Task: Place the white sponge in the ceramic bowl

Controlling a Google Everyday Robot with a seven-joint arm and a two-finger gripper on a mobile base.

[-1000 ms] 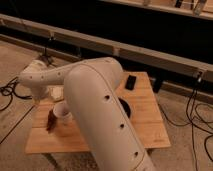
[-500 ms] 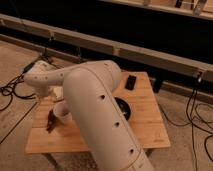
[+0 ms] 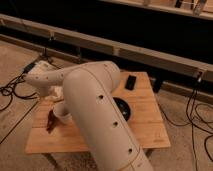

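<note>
Containers largely masked

The bowl (image 3: 123, 108) is noted mid-table (image 3: 145, 125), its contents hidden by the arm (image 3: 100, 115). The cup (image 3: 62, 113) is set left of it. The gripper (image 3: 54, 93) is seen beyond the cup; its state cannot be told. The sponge is not made out

We see a glossy black ceramic bowl (image 3: 123, 109), a matt pale wooden tabletop (image 3: 146, 127) and a smooth white plastic arm (image 3: 95, 115).

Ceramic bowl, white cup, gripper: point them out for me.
ceramic bowl (image 3: 123, 108), camera view, its visible right half.
white cup (image 3: 61, 116), camera view, outer wall.
gripper (image 3: 54, 93), camera view, arm's end above the cup.
</note>
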